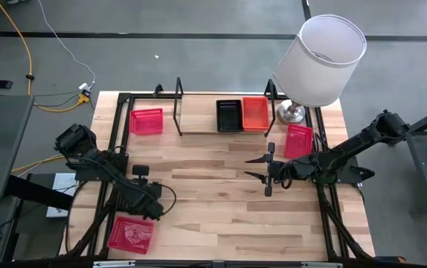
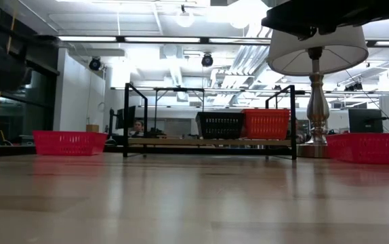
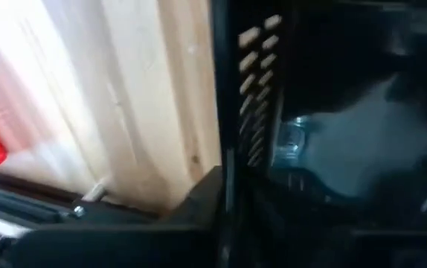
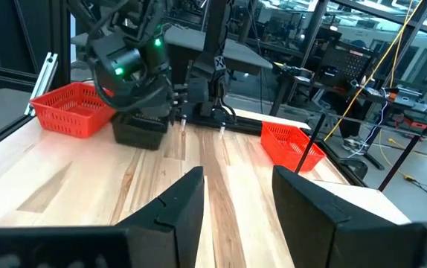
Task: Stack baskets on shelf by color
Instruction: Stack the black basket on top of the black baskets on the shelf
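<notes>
My left gripper [image 1: 145, 195] is over the near-left part of the table, shut on a black basket [image 4: 139, 132]. In the left wrist view that basket's mesh wall [image 3: 252, 97] shows at close range. My right gripper [image 1: 267, 170] is open above the middle-right of the table and holds nothing. The shelf [image 1: 178, 112] stands at the far edge. A black basket [image 1: 229, 115] and an orange basket [image 1: 255, 113] sit side by side on its base. Red baskets rest on the table at far left [image 1: 146, 120], near left [image 1: 130, 234] and right [image 1: 298, 140]. My left gripper comes at the black basket from above and sits on its upper rim [image 4: 148, 113]. The gripper body hides the fingers, so the kind of hold does not show. I cannot tell whether the basket's bottom rests on the table.
A lamp with a white shade [image 1: 321, 59] stands on the far-right corner, beside the shelf's right end and the right red basket. Black frame rails [image 1: 115, 126] run along the table's left and right sides. Bare wood [image 1: 213, 216] lies between the arms.
</notes>
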Robot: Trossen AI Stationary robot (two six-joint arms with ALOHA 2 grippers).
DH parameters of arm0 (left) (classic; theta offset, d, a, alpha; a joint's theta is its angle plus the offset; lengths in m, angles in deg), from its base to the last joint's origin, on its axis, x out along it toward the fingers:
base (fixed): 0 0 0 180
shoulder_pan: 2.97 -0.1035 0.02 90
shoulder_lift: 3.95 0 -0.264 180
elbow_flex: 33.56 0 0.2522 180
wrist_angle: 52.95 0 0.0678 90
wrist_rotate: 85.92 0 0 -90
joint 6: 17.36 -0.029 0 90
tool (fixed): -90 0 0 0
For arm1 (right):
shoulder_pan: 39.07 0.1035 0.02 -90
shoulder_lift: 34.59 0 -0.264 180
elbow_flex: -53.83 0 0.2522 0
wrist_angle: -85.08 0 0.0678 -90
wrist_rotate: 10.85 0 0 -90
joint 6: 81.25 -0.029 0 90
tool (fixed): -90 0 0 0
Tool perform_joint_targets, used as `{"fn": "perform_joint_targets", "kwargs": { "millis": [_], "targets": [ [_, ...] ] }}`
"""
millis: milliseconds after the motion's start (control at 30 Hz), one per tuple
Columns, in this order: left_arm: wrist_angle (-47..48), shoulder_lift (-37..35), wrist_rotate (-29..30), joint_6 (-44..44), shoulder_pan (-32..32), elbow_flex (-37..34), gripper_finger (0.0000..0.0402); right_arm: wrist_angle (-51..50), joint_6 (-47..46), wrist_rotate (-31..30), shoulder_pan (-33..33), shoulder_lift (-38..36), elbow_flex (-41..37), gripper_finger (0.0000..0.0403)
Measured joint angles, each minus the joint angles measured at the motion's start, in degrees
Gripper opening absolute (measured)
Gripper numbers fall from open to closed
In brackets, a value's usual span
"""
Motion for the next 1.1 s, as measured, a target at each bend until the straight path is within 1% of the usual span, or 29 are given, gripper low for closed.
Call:
{"fn": "perform_joint_targets", "kwargs": {
  "millis": [33,67,167,333,433,500,533,567,633,667,733,833,900,967,1033,1100],
  "targets": [
    [0.6,-0.1,0.5,-0.8,-0.8,0.0,0.0021,0.0,0.0,0.0,0.0,0.0,0.0,0.0149],
    [1.1,-0.2,1.6,-1.1,-1.7,0.1,0.0014,0.0,0.0,0.0,0.0,0.0,0.0,0.0149],
    [2.3,-0.3,7.7,-4.8,-4.6,1.8,0.0011,0.0,0.0,0.0,0.0,0.0,0.0,0.0149],
    [2.6,-2.7,22.4,-10.6,-9.3,9.3,0.0005,-0.2,0.1,0.0,0.0,0.0,0.0,0.0149],
    [0.9,-4.8,33.8,-13.5,-12.1,15.5,0.0003,-0.4,0.1,0.1,0.0,0.0,0.0,0.0149],
    [-3.1,-6.5,41.5,-15.1,-14.1,18.5,0.0003,-0.4,0.1,0.1,0.0,0.0,0.0,0.0149],
    [-6.8,-7.4,44.9,-16.4,-15.3,19.5,0.0003,-0.5,0.1,0.0,0.0,0.0,0.0,0.0149],
    [-11.0,-8.3,47.6,-17.7,-16.8,20.0,0.0002,-0.4,0.1,0.0,0.0,0.0,0.0,0.0149],
    [-20.3,-10.5,50.0,-21.1,-20.5,19.6,0.0002,-0.4,-0.1,0.0,0.0,0.0,0.0,0.0149],
    [-25.5,-11.2,49.5,-22.8,-22.9,19.3,0.0002,-0.4,-0.1,0.0,0.0,0.0,0.0,0.0149],
    [-34.4,-11.9,45.2,-25.8,-27.8,18.1,0.0002,-0.4,0.0,0.0,0.0,0.0,0.0,0.0149],
    [-47.7,-12.0,34.2,-26.6,-35.6,15.1,0.0001,-0.6,-0.1,-0.1,0.0,0.0,0.0,0.0149],
    [-55.9,-10.7,27.2,-24.6,-40.4,13.4,0.0001,-0.9,-0.1,-0.1,0.0,0.0,0.0,0.0149],
    [-59.8,-9.1,23.3,-21.1,-44.8,12.0,0.0001,-0.9,-0.1,-0.1,0.0,0.0,0.0,0.0149],
    [-61.7,-7.4,21.9,-17.4,-48.4,11.8,0.0001,-1.3,-0.5,-0.1,0.0,0.0,0.0,0.0149],
    [-61.7,-6.6,21.8,-13.4,-51.5,11.7,0.0001,-1.3,-0.5,-0.1,0.0,0.0,0.0,0.0149]
  ]
}}
